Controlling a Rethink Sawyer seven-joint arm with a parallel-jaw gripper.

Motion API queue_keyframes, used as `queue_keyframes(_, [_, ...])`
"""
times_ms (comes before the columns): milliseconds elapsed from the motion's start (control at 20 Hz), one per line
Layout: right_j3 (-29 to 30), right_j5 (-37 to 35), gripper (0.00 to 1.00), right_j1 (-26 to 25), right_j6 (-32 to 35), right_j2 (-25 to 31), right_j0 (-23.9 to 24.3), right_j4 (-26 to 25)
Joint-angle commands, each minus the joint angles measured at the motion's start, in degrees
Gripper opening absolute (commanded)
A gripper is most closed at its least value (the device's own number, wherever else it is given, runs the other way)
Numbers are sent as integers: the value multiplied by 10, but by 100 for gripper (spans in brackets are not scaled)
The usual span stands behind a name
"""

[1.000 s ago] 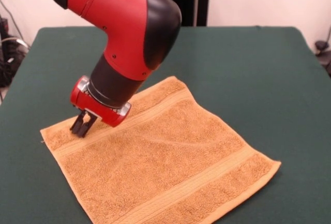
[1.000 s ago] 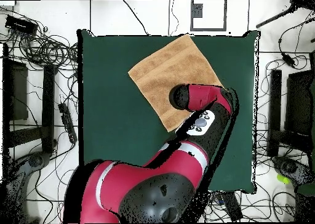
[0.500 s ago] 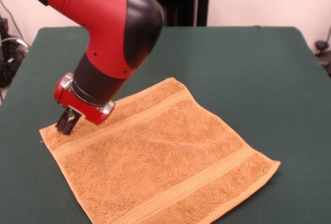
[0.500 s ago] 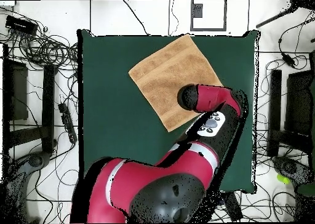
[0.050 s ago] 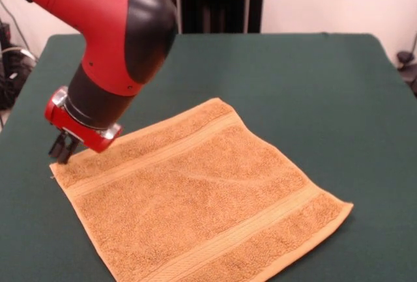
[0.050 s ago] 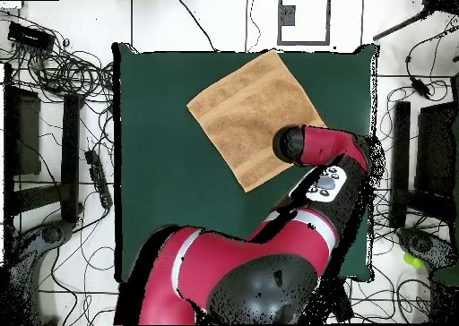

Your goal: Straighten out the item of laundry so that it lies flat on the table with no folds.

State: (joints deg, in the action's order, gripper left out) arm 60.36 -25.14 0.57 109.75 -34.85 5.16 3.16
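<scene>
At the left of the front view, the red and black arm's tool points down at the corner of the orange-tan terry towel; whether it is clenched or released cannot be told. The towel lies spread flat on the dark green felt tabletop, a woven band near each of two opposite edges.

Robotics lab: red-black arm at green felt table; cable tangles and dark equipment racks on pale floor well apart from gripper.
</scene>
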Motion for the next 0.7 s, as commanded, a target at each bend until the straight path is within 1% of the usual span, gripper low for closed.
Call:
queue_keyframes(50, [79, -39, 0, 77, -7, 109, -3, -15])
queue_keyframes(200, [122, -68, 0, 128, -13, 137, -4, -3])
queue_keyframes(300, [136, -80, 0, 145, -10, 152, -3, 3])
queue_keyframes(500, [136, -89, 0, 151, 4, 168, -5, 6])
queue_keyframes(700, [131, -97, 0, 148, 31, 166, -15, 10])
